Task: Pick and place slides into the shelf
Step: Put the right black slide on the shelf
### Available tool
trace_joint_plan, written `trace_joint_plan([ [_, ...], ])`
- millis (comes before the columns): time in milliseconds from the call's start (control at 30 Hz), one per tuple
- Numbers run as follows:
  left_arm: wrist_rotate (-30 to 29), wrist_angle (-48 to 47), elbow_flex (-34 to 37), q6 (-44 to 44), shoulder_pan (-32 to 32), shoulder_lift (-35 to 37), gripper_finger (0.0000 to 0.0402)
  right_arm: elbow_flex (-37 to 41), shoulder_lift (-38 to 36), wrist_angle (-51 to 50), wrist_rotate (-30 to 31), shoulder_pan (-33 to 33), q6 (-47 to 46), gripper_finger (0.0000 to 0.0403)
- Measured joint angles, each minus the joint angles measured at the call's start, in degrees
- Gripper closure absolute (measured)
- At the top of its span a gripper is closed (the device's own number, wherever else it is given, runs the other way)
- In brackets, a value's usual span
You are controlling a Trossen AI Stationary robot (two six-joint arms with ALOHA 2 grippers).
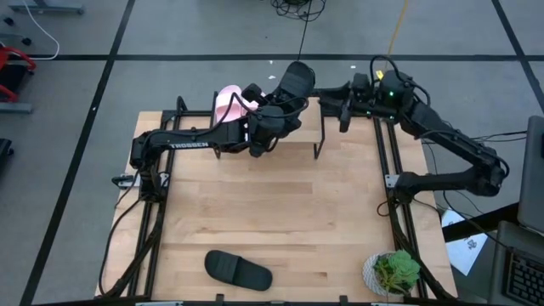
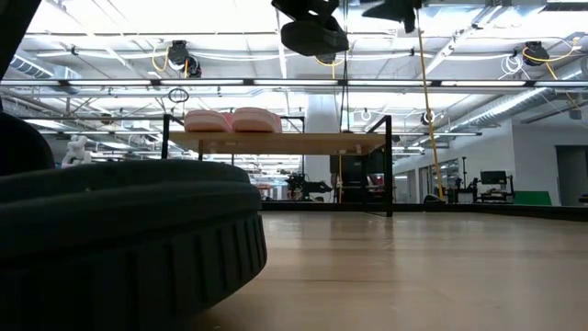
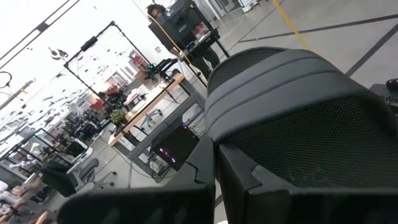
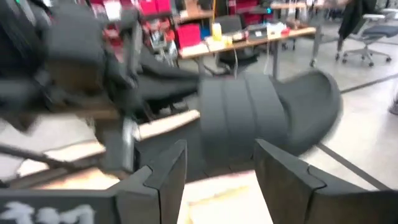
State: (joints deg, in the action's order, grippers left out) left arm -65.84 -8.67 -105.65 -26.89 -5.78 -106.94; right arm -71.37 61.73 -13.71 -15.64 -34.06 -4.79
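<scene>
Left gripper [image 1: 274, 109] clenched on a black wide-strap slide [image 1: 295, 82], held high above the light wood shelf [image 2: 276, 142]. Right gripper [image 1: 333, 105] spread empty beside it.

We see two matte black, tubular arms built of jointed segments. The left arm [image 1: 191, 143] carries white block lettering along its forearm, and a small pale fitting sits at its base toward nine o'clock. The right arm [image 1: 450, 140] shows a green indicator light near its wrist, with thin black cables looping beside its joints. Up close, the left gripper [image 3: 214, 168] has flat, angular black fingers with stepped edges; the right gripper [image 4: 219, 168] has matching slab-like fingers, with white lettering on its housing.
</scene>
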Motion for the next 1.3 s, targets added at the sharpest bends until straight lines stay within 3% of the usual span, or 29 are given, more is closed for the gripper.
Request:
trace_joint_plan([
  [233,3.03,-0.02,0.00,-0.45,1.59,0.00,0.0401,0.00,0.00,-3.85,-4.64,-3.81,7.22,0.0229],
  [333,4.90,-0.07,0.00,-2.28,2.66,0.00,0.0401,0.00,0.00,-3.81,-9.57,-5.13,7.48,0.0229],
  [633,4.90,-2.13,0.02,-5.52,3.38,0.00,0.0401,0.00,0.00,-4.07,-16.41,-7.55,4.75,0.0229],
  [867,4.46,-7.53,0.04,3.15,-1.04,0.00,0.0401,0.00,-0.37,-4.18,-18.68,-7.14,0.97,0.0229],
  [1033,5.24,-7.48,0.04,11.36,-5.21,0.00,0.0401,0.00,-0.22,-4.19,-6.63,-2.76,2.35,0.0229],
  [1233,8.89,-7.16,0.04,20.86,-7.81,0.00,0.0401,0.02,2.02,-2.70,15.22,5.84,9.63,0.0229],
  [1300,9.93,-5.79,0.04,21.95,-8.06,0.00,0.0401,0.00,3.10,0.54,19.87,7.91,10.53,0.0229],
])
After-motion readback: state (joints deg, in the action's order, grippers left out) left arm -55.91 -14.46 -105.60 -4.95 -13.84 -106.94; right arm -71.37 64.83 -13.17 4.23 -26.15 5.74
